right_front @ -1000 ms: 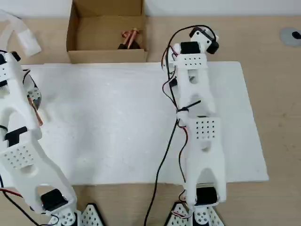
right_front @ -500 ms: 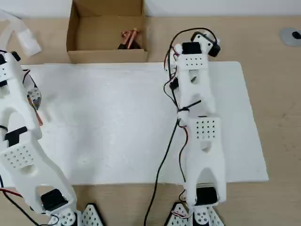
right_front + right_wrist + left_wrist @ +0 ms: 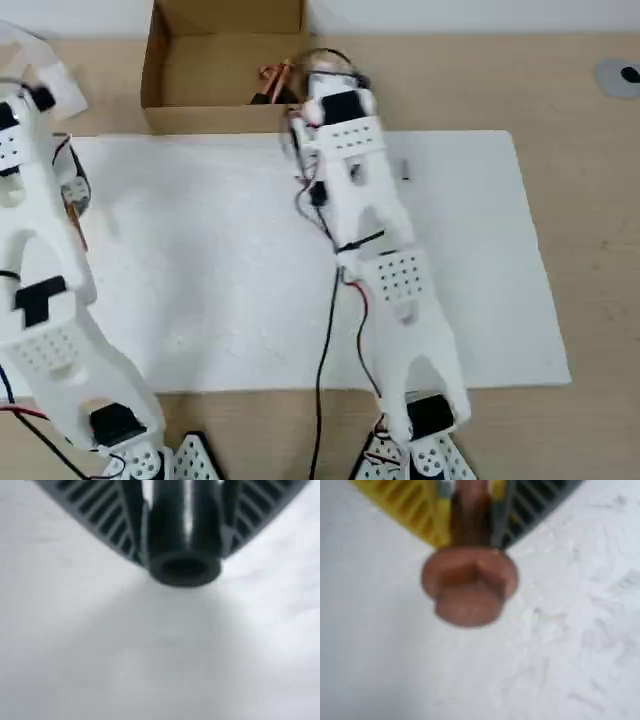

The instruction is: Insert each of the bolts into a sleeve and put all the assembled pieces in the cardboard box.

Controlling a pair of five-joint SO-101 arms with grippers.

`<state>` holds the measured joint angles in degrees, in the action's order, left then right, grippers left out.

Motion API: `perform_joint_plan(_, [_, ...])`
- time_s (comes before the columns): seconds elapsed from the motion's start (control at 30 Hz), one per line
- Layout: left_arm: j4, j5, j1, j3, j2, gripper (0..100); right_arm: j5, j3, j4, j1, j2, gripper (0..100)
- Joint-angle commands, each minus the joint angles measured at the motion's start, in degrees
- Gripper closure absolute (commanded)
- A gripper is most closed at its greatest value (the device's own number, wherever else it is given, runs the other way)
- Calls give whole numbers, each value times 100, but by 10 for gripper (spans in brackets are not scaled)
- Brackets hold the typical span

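High view: right arm (image 3: pixel 385 260) reaches across the white sheet (image 3: pixel 200 260), its wrist just beside the near right corner of the cardboard box (image 3: pixel 150 70). Assembled pieces (image 3: pixel 275 82) already lie inside the box by its right wall. Left arm (image 3: pixel 40 300) sits at the sheet's left edge, well apart from the right one. A small dark piece (image 3: pixel 405 168) lies on the sheet near the right arm, too small to identify. A black cable (image 3: pixel 325 340) trails beside the right arm.

Left wrist view: left gripper (image 3: pixel 472 510) is clamped on a copper bolt (image 3: pixel 469 590), with the shank between the fingers and the head sticking out past the tips, over the sheet.

Right wrist view: right gripper (image 3: pixel 182 525) is pinching a dark sleeve (image 3: pixel 184 565), its open bore facing out, over the sheet.

My call: mating comes next. I'd bring both to the bare middle of the sheet, where there's the most room, line up the bore axis with the shank and push slowly. I can't see the shank's free end, so a regrip may be needed. I'd watch the box wall by the right wrist and the cable loop when swinging.
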<state>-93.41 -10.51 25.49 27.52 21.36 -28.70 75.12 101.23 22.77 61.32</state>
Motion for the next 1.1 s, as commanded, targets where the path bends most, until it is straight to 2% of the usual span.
perform_joint_plan(0.0, [-114, -220, -343, 193, -1121, 993, 1134, 1077, 123, 356, -778, 989])
perform_joint_plan(0.17, [-149, 79, -422, 105, -2308, 993, 1934, 2079, 53, 646, -1209, 989])
perform_joint_plan(0.33, [-149, 325, -510, 97, -3556, 993, 1925, 2053, 0, 778, -2229, 989])
perform_joint_plan(0.5, [-158, 360, -1116, -114, -4558, 993, 1820, 2053, 141, 1138, -3073, 989])
perform_joint_plan(0.67, [0, 826, -1741, -897, -5525, 993, 1714, 1965, 141, 1218, -3662, 989])
perform_joint_plan(0.77, [404, 941, -1776, -1600, -6114, 993, 1697, 1367, 149, 1103, -4013, 990])
perform_joint_plan(0.87, [826, 941, -1776, -2321, -6791, 993, 1371, 391, 141, 1051, -4769, 990])
perform_joint_plan(1.07, [1688, 941, -1820, -3710, -8154, 993, 941, -2387, 132, 1086, -6853, 990])
